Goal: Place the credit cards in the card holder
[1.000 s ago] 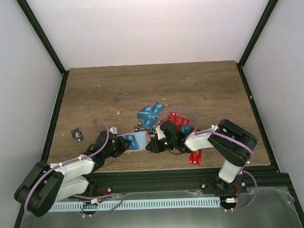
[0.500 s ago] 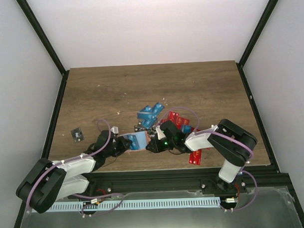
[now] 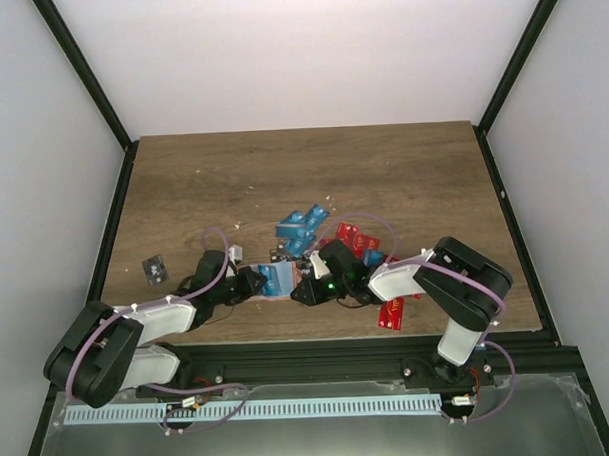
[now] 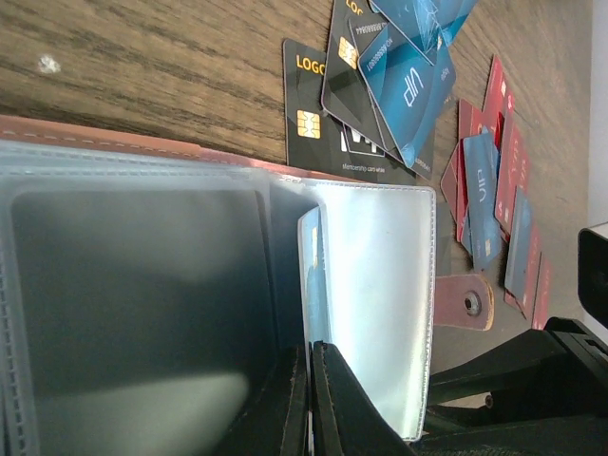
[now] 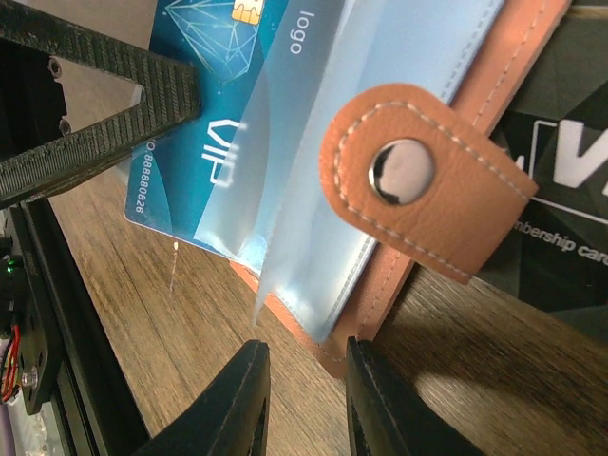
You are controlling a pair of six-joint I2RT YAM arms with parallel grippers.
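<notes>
We see the card holder lying open close to the near edge of the table. Little wood is left on that side of it, and far more stretches beyond it to the far edge. Just beyond the holder sits a heap of blue cards. The red cards spread beyond it toward the right arm's side, and black cards touch its rim. A small dark object lies well apart from the holder on the left arm's side. The two arms reach the holder from opposite sides. The left gripper is clamped on a blue card, part of which is covered by one clear sleeve of the holder. The right gripper has its jaws a little apart with nothing pinched between them. The holder's near corner sits right at their tips and its snap tab lies just past them. Whether the tips touch the leather we cannot tell.
</notes>
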